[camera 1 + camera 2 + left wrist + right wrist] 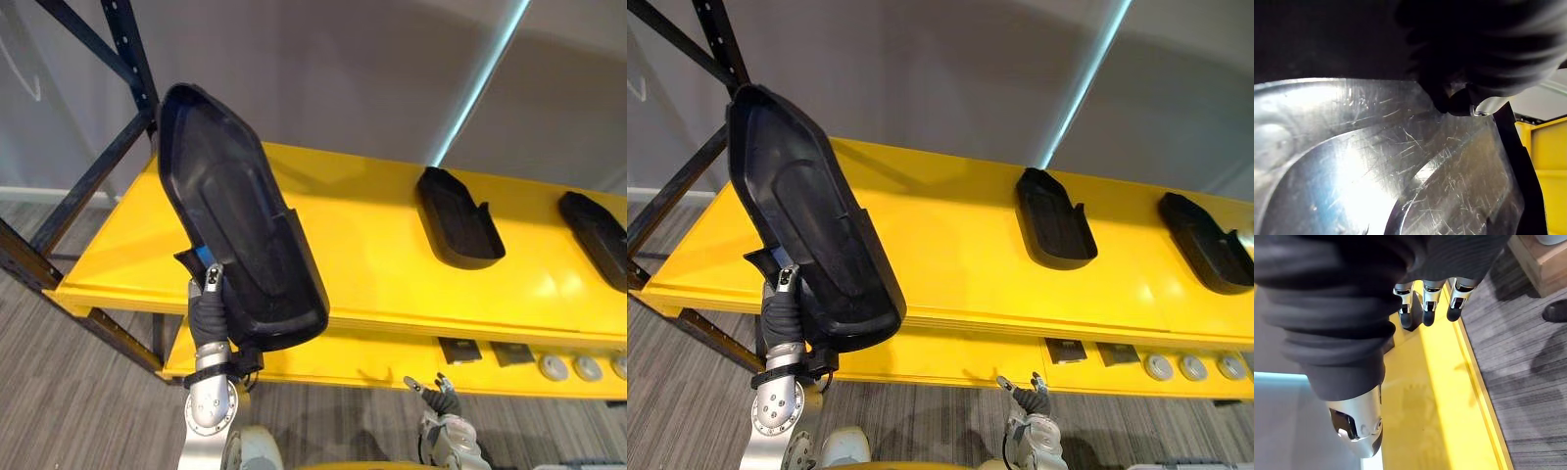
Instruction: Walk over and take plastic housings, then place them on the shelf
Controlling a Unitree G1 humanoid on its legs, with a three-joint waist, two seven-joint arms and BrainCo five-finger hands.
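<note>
plastic housing is gripped at its lower end by the left hand, thumb on its hollow face, and held upright above that hand, over the yellow shelf. a second housing and a third housing are seen lying on the shelf beyond the right hand, whose fingers are loosely straight with nothing in them.

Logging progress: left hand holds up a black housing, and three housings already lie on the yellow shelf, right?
Not three: the left eye view shows two on the yellow shelf, a middle housing and a right housing. The left hand does hold the black housing.
</note>
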